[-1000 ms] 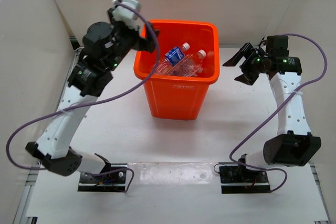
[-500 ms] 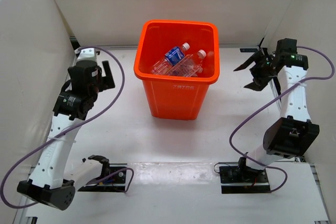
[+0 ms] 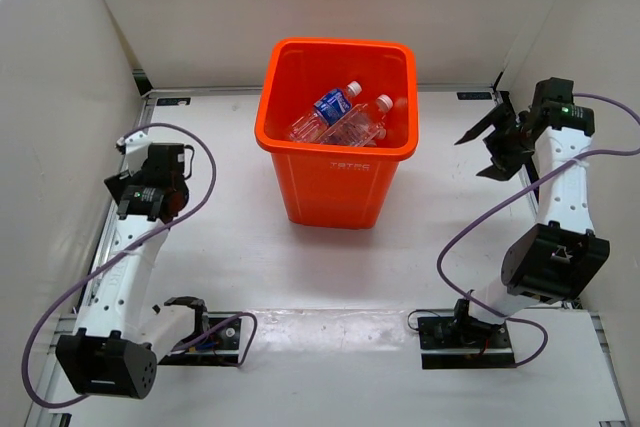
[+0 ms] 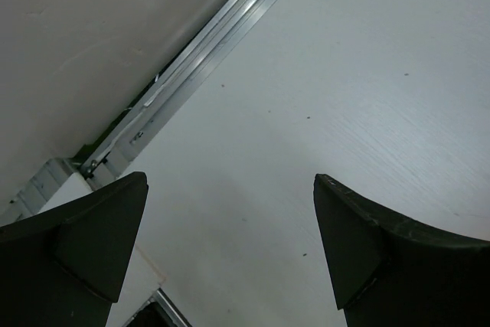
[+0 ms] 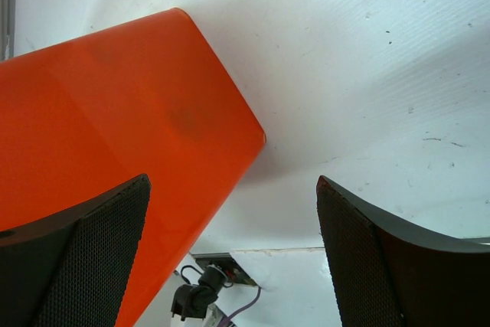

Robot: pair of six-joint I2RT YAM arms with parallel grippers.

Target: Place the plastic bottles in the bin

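Bottles (image 3: 345, 117): at least three lie inside the bin, leaning together toward its far right corner. One has a blue label. All are below the rim.
Bin (image 3: 335, 192): it stands upright on the tabletop (image 3: 250, 247), between the two arms and well apart from both.
Left tool (image 4: 230, 179): the jaws stand wide apart with nothing between them. It is well above the bare tabletop, near the left wall.
Right tool (image 5: 233, 179): it is also spread wide and holds nothing. It hangs near the right wall, and its camera sees the side of the bin.
Task state: I see no bottle outside the bin, so I judge the work finished or almost finished.
Risk 1: the bin is tall and not fixed. An arm that swings inward low can push it or tip it, and the bottles would spill out.
Risk 2: the purple cable (image 3: 200, 162) of the left arm hangs in a loose loop. It can catch on the rim if this arm reaches over the bin.
Risk 3: a bottle hidden from these views would be missed.
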